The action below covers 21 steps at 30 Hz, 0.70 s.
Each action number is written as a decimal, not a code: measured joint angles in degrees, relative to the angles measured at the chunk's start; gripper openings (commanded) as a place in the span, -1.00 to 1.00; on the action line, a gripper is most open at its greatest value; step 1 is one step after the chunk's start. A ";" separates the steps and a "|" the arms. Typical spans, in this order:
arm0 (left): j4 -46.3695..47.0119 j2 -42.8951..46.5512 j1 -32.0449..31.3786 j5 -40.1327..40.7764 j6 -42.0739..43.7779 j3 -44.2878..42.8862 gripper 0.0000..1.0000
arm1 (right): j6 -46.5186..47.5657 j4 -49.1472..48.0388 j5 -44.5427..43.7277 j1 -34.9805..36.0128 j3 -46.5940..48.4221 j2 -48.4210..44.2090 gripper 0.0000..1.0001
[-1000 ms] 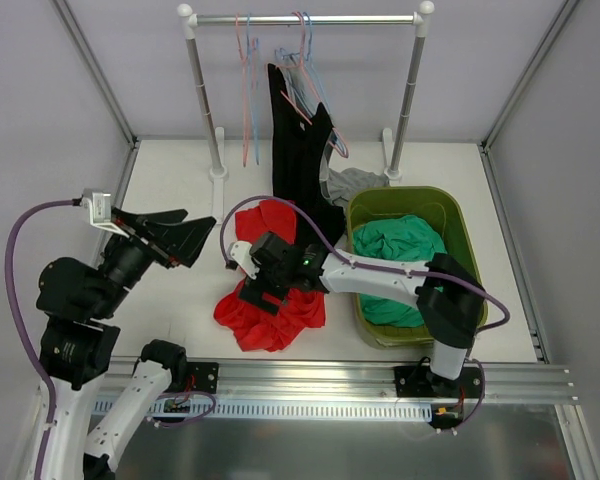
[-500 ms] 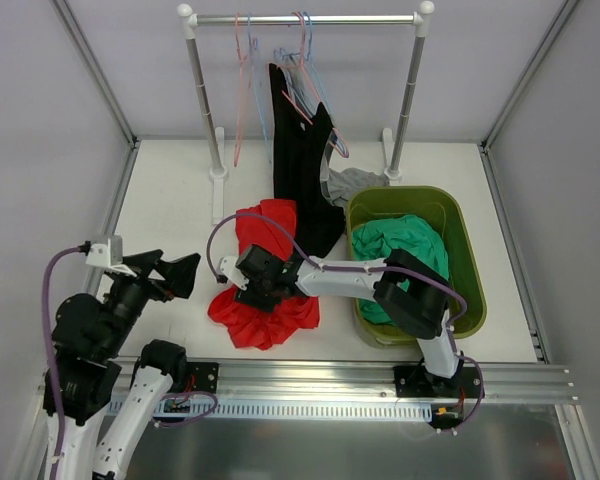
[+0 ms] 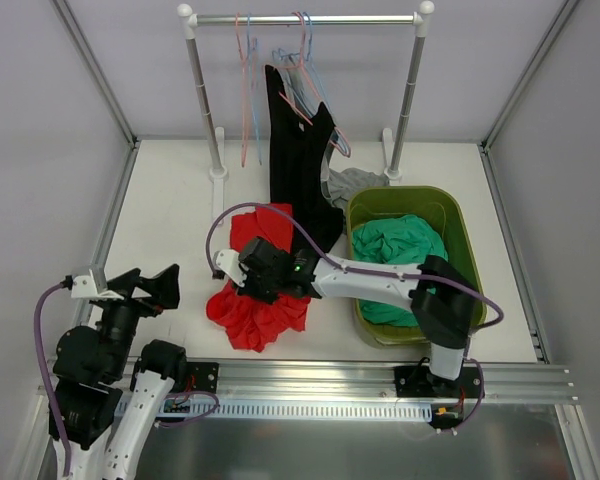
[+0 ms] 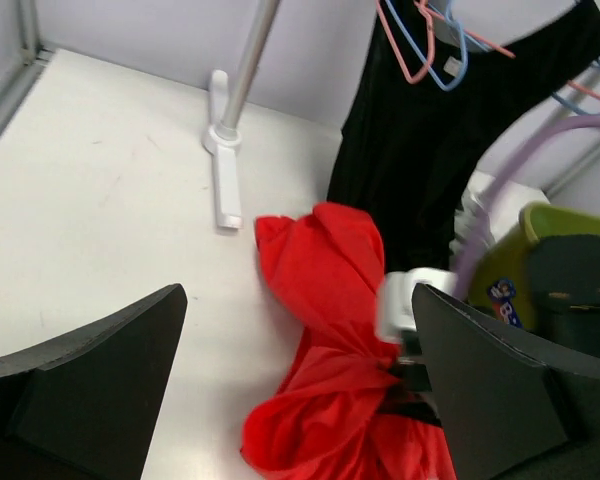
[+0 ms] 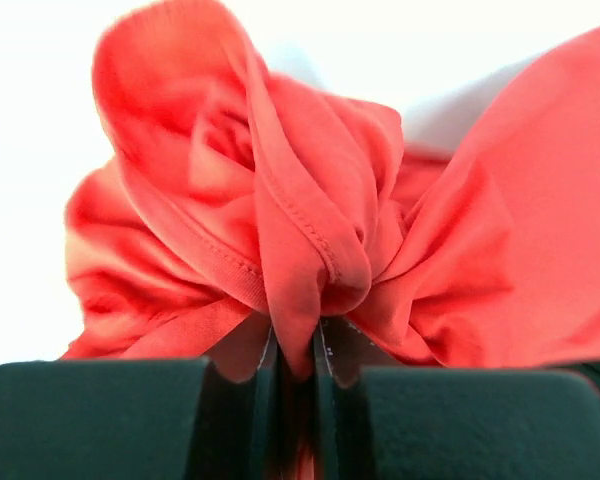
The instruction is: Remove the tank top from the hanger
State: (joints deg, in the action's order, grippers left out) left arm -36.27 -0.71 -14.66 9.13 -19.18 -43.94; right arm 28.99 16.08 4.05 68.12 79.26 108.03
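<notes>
At the left, the left gripper (image 3: 163, 288) has its fingers spread wide around nothing, and mid-table (image 3: 170, 200) the red tank top (image 3: 248, 318) lies crumpled in soft folds, one fold pinched tightly in the right gripper (image 5: 293, 352).

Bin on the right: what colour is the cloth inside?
Teal cloth in the olive-green bin; shows best in the top external view.

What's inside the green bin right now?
A crumpled teal garment fills the green bin. Anything beneath it is covered, and the right arm crosses over the bin's near part, hiding what lies there.
</notes>
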 measured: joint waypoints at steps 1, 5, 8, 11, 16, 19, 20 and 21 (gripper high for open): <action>-0.04 0.52 0.00 1.36 -0.20 0.00 0.97 | -0.02 0.09 -0.35 0.50 0.00 -1.84 -0.99; -0.48 0.46 0.00 5.90 -1.01 -0.04 0.97 | -0.07 0.04 -1.99 3.67 0.17 -10.45 -1.00; -0.55 0.48 0.00 8.63 -1.42 -0.04 0.97 | -0.31 0.07 -4.31 5.79 1.42 -15.47 -0.99; -0.85 0.48 0.00 10.99 -1.99 -0.04 0.97 | -0.39 0.22 -6.75 6.40 3.65 -18.86 -0.99; -2.43 0.48 0.00 14.86 -3.10 -0.07 0.97 | 0.50 1.22 -11.08 6.25 8.52 -22.71 -0.99; -3.28 0.48 0.00 16.83 -3.96 -0.07 0.97 | 1.90 1.60 -13.49 6.25 12.52 -24.26 -0.99; -3.58 0.48 0.00 17.42 -4.13 -0.07 0.97 | 2.69 1.95 -14.49 6.25 14.16 -24.81 -0.99; -3.74 0.48 0.00 18.10 -4.26 -0.09 0.97 | 3.48 2.21 -15.61 6.25 15.89 -25.24 -0.99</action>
State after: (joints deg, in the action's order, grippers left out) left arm -40.01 -0.23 -14.66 27.22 -23.44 -44.03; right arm 32.47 18.28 -11.55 74.37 95.15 82.78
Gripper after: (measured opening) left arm 0.986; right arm 0.102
